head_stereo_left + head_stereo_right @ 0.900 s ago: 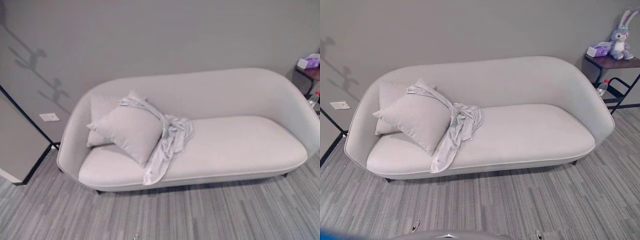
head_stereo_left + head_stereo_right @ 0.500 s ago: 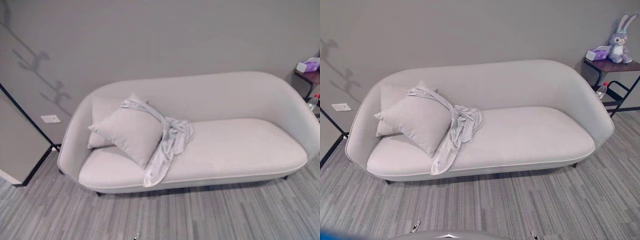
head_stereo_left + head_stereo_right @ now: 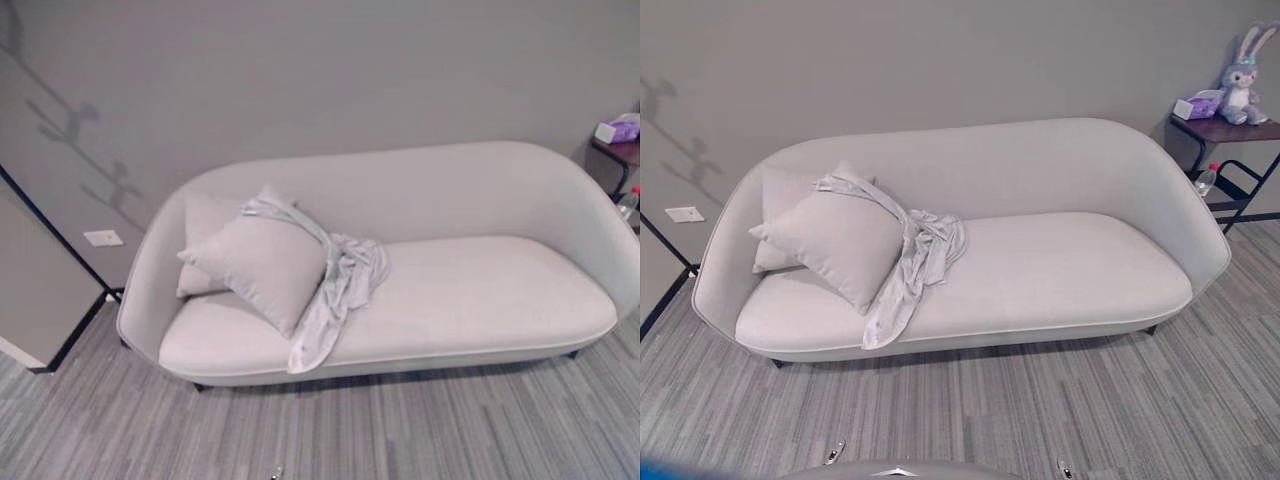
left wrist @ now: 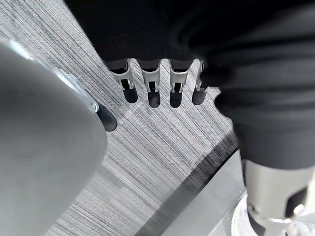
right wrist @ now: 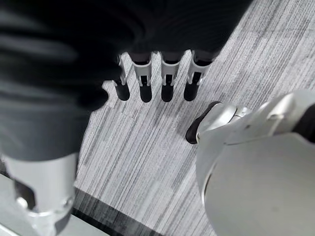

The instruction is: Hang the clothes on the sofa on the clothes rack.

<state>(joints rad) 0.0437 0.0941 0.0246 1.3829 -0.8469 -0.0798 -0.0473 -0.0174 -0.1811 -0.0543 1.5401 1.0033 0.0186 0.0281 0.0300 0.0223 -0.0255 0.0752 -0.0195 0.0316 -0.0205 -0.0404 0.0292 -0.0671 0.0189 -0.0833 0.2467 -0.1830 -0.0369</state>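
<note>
Left hand (image 4: pixel 162 73): hangs over the grey striped carpet floor (image 4: pixel 162 147), fingers (image 4: pixel 153 91) straight and relaxed, holding nothing.

Right hand (image 5: pixel 157 73): hangs over the same floor, fingers (image 5: pixel 167 83) loosely extended, holding nothing.

Pale grey crumpled garment (image 3: pixel 905 260): lies on the sofa, well apart from both hands. Its upper part is draped over the top corner of the front cushion; the bulk is bunched on the seat just beside that cushion; a long strip trails down over the seat's front edge.

Light grey upholstered sofa with curved back (image 3: pixel 1060 270): stands against the plain grey wall (image 3: pixel 940 60). Seat to the right of the garment is bare.

Light grey square cushion (image 3: pixel 835 245): at the sofa's left end, set on a corner and leaning back, touching the garment.

Second light grey cushion (image 3: pixel 775 200): behind the first, mostly covered by it, against the sofa's left arm.

Dark small side table with black metal frame (image 3: pixel 1230 135): to the right of the sofa, near its end.

Grey and lilac plush rabbit (image 3: pixel 1242 80): sits upright on the side table.

Lilac tissue box (image 3: pixel 1195 103): on the side table, just beside the rabbit.

White wall socket plate (image 3: pixel 684 214): low on the wall, left of the sofa.
</note>
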